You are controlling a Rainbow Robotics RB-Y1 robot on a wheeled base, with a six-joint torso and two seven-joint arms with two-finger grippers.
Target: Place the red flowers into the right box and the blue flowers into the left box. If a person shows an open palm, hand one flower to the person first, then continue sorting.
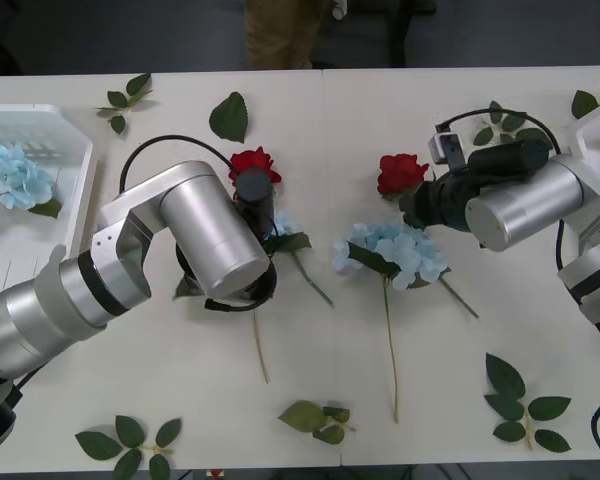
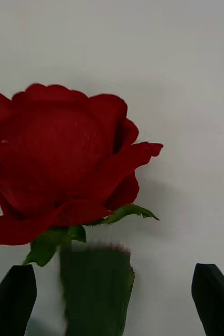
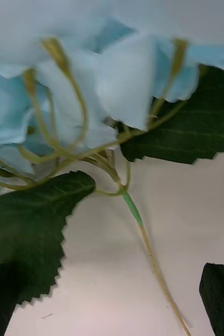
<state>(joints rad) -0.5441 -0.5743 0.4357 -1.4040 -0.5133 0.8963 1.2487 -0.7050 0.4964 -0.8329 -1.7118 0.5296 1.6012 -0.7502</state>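
Observation:
My left gripper (image 1: 257,205) hangs open over a blue flower (image 3: 64,105) whose stem (image 3: 148,252) runs between its black fingers (image 3: 219,294). One red flower (image 1: 255,162) lies just beyond that gripper. My right gripper (image 1: 417,205) is open too, right behind a second red flower (image 1: 400,173), whose head (image 2: 59,163) sits ahead of its fingers (image 2: 12,299). Another blue flower (image 1: 392,250) lies mid-table. The left box (image 1: 75,140) holds a blue flower (image 1: 15,178). The right box (image 1: 598,120) shows as a white rim at far right. A person's legs (image 1: 280,30) stand beyond the table.
Loose green leaf sprigs lie around the table: far left (image 1: 125,100), back middle (image 1: 230,116), front left (image 1: 130,440), front middle (image 1: 315,418), front right (image 1: 525,405). Black cables loop over both arms. The near table edge runs along the bottom.

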